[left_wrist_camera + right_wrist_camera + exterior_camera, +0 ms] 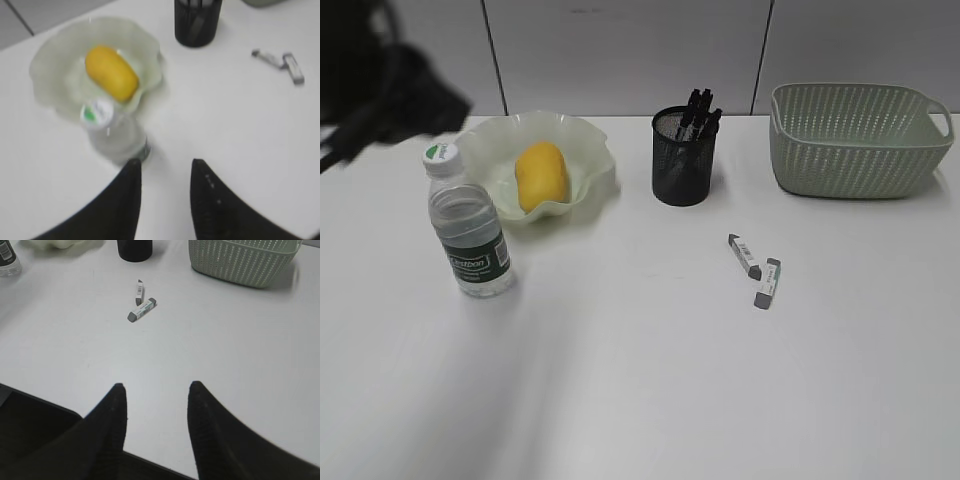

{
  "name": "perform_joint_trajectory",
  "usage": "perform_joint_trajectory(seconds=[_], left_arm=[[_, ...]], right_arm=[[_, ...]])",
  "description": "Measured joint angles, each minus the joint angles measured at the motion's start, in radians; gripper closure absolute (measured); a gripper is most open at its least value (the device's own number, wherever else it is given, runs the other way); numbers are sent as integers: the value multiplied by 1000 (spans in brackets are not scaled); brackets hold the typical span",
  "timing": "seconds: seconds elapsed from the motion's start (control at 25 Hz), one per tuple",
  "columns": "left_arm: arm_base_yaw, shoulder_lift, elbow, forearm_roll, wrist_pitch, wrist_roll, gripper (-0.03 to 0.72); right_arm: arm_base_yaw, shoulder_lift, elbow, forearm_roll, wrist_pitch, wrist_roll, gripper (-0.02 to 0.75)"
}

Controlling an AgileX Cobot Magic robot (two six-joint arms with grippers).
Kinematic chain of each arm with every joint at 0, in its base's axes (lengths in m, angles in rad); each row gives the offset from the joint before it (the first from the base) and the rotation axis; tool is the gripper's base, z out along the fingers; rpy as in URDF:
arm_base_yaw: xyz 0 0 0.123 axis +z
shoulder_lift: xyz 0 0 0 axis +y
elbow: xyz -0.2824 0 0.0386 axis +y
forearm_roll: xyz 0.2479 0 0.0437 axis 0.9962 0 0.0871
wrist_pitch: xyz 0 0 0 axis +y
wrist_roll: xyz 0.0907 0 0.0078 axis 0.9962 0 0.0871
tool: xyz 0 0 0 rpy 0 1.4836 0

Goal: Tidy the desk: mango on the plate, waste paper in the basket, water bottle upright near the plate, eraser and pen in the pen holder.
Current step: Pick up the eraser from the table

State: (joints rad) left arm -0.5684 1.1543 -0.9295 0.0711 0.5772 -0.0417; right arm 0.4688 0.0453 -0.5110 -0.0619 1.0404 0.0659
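Pale paneled wall (620,50) with dark seams.

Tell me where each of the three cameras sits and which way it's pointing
Exterior: in front of the desk, slanting down; a blurred dark arm shows top left.
Left wrist: above the bottle, facing the plate and mango; open left gripper at bottom.
Right wrist: low over the desk, facing the erasers and basket; open right gripper at bottom.
All three share the erasers.

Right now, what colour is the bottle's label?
Dark green with white lettering on the water bottle, clearest in the exterior view.
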Motion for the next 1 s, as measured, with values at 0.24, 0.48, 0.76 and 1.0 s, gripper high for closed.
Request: perform_joint_trajectory(seconds=[0.24, 0.48, 0.76, 1.0], left_arm=[[0, -571, 214, -6, 389, -1, 363], [0, -959, 314, 11, 533, -45, 299], [0, -1159, 389, 0, 492, -50, 294], [0, -1159, 391, -2, 484, -50, 293]], right_arm=[[0, 0, 0, -1, 0, 0, 408], [0, 0, 0, -1, 0, 0, 408], [0, 0, 0, -1, -1, 0, 408], [0, 105, -24, -17, -138, 23, 408]])
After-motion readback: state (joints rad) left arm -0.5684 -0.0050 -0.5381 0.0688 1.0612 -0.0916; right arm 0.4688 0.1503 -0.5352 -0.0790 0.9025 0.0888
